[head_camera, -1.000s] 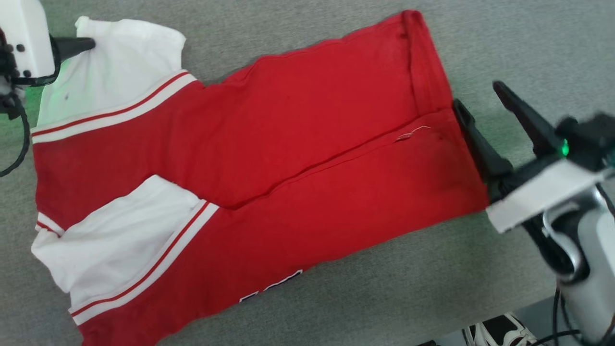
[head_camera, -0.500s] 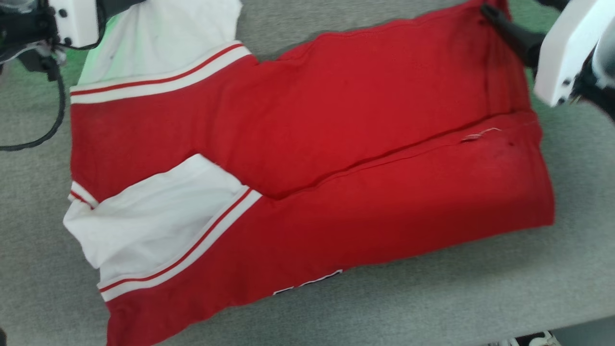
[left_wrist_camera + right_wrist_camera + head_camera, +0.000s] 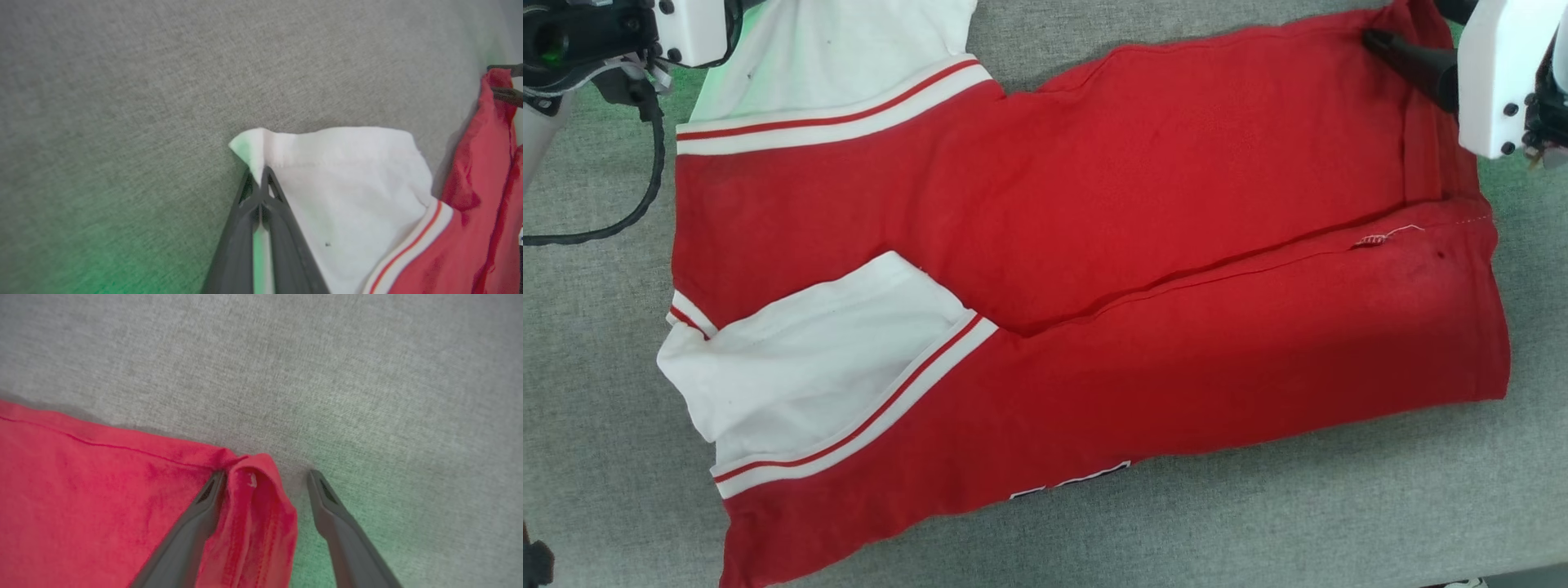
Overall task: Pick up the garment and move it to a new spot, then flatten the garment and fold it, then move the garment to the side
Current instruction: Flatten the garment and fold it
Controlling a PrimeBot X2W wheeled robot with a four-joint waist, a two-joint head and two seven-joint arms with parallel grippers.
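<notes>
Wrist views show left pincer (image 3: 259, 176) clamping garment (image 3: 347, 175); right pincer (image 3: 265, 473) agape.

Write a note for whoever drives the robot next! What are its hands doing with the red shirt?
Left gripper: shut on the garment's white sleeve corner.
Right gripper: open, one finger on each side of the red hem corner, not yet gripping.
Garment: lies on the grey table, only the near long side folded in to the middle.
Left to do: probably close the right gripper, fold end to end, move it aside.
</notes>
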